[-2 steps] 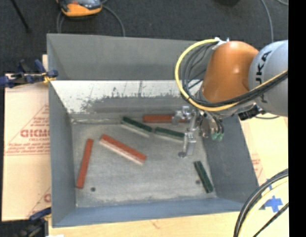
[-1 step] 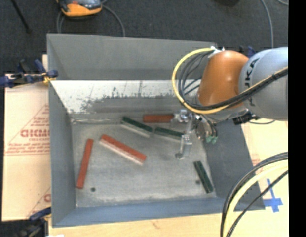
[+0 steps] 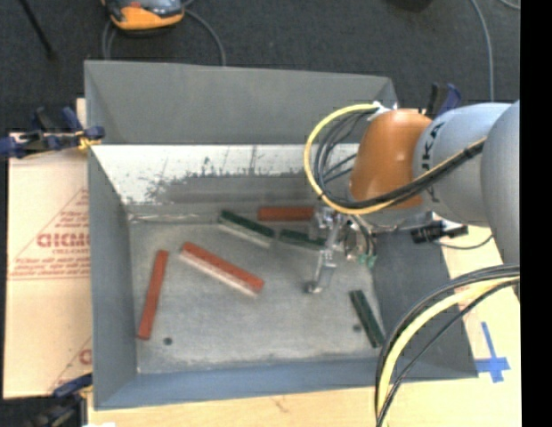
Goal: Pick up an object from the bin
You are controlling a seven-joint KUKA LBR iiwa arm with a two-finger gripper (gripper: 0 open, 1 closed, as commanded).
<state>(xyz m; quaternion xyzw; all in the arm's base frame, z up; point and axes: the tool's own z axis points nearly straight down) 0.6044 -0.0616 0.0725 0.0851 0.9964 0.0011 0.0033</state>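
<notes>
Gripper (image 3: 317, 278) is hanging low over the bare floor of the grey bin (image 3: 214, 163); whether it is open or closed, I cannot tell. A dark green stick (image 3: 294, 235) is lying just behind it and a red bar (image 3: 221, 269) to its left. Centring across one stick's narrow width is probably the surest approach.

The metal bin (image 3: 169, 178) looks matt and scuffed, the orange cover (image 3: 387, 158) glossy.

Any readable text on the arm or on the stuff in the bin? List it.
Dark letters on the arm's grey link, beside the orange cover: too blurred to quote.
No text visible on the red sticks or green sticks in the bin.
</notes>
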